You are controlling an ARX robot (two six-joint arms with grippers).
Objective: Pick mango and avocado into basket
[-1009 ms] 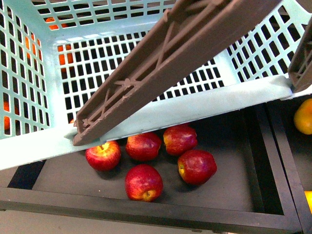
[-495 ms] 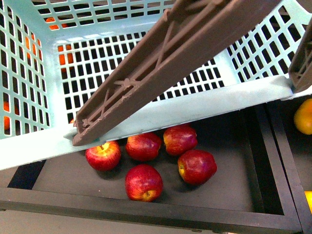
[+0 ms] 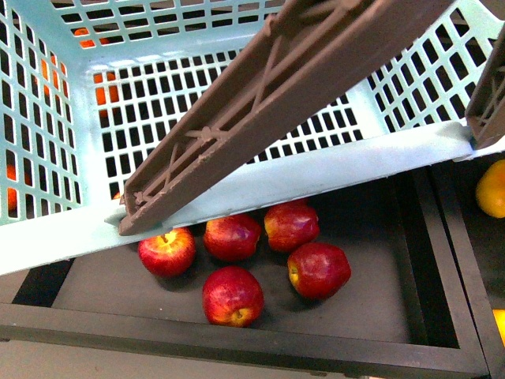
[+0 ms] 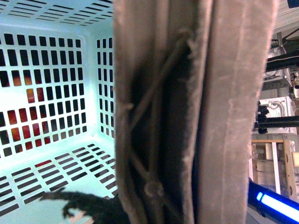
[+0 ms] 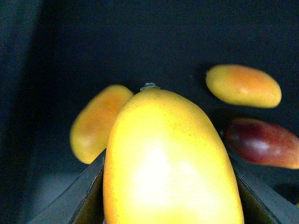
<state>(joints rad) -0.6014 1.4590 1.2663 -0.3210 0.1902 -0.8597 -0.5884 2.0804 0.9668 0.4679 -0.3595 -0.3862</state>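
Mango lower end cut off at frame edge. Handle blocks much of basket in left wrist view. Orange fruit cropped at edge.

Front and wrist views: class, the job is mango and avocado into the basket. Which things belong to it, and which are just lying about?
Belong to the job: basket, yellow mango. No avocado shows.
Lying about: five red apples, black tray, two orange mangoes, red mango.
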